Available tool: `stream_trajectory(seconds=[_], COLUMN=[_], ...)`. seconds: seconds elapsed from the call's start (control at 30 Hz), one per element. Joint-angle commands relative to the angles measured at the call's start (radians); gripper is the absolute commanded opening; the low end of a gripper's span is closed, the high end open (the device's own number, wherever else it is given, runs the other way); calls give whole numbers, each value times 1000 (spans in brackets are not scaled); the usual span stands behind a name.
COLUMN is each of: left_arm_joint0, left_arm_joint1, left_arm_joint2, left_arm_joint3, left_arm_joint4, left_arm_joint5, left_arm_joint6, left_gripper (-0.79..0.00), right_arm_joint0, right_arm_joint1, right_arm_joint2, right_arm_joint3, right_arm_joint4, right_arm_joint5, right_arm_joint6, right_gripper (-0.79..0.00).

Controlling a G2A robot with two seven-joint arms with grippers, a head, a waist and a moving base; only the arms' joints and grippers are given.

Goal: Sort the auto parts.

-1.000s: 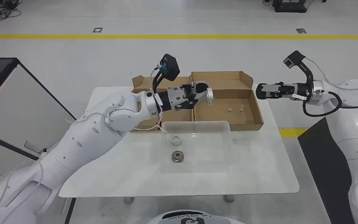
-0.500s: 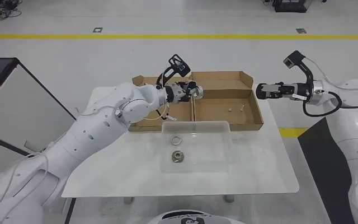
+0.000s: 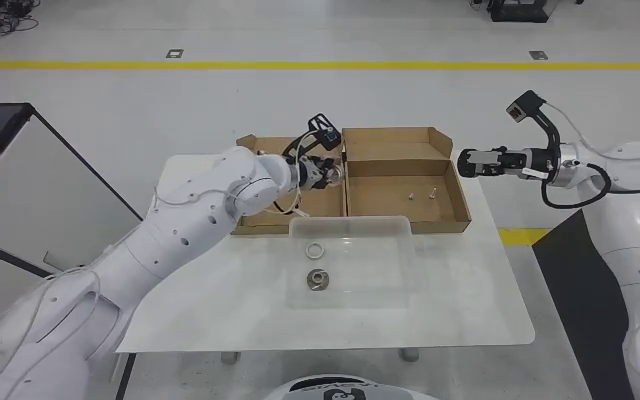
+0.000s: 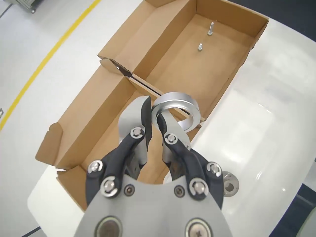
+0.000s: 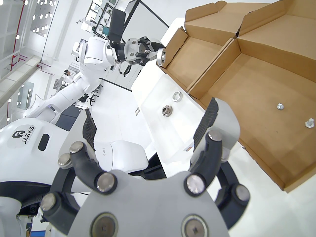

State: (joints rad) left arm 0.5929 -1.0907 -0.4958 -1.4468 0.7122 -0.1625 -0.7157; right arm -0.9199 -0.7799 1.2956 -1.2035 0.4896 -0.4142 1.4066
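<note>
The left tool (image 4: 153, 112), gripping the metal ring (image 4: 191, 118), has shifted from the divider to over the left box (image 4: 98, 124).

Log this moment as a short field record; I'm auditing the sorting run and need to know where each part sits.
left gripper: shut on metal ring, above the left cardboard box, near the right one
right gripper: open, holding nothing, just right of the right cardboard box
right cardboard box contents: two bolts on its floor
clear tray contents: second ring and flanged hub
</note>
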Motion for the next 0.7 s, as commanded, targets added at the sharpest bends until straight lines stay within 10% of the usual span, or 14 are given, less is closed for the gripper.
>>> stream_trajectory(seconds=[0.0, 0.67], left_arm_joint0=[-9, -140], left_arm_joint1=[-13, -162], left_arm_joint2=[5, 108], left_arm_joint3=[36, 386], left_arm_joint4=[-7, 71], left_arm_joint5=[-1, -126], left_arm_joint6=[-14, -94], left_gripper=[-785, -785], right_arm_joint0=[0, 0], right_arm_joint1=[0, 0], right_arm_joint2=[0, 0], right_arm_joint3=[0, 0], right_arm_joint4=[0, 0], right_arm_joint5=[0, 0], right_arm_joint6=[0, 0], right_gripper=[0, 0])
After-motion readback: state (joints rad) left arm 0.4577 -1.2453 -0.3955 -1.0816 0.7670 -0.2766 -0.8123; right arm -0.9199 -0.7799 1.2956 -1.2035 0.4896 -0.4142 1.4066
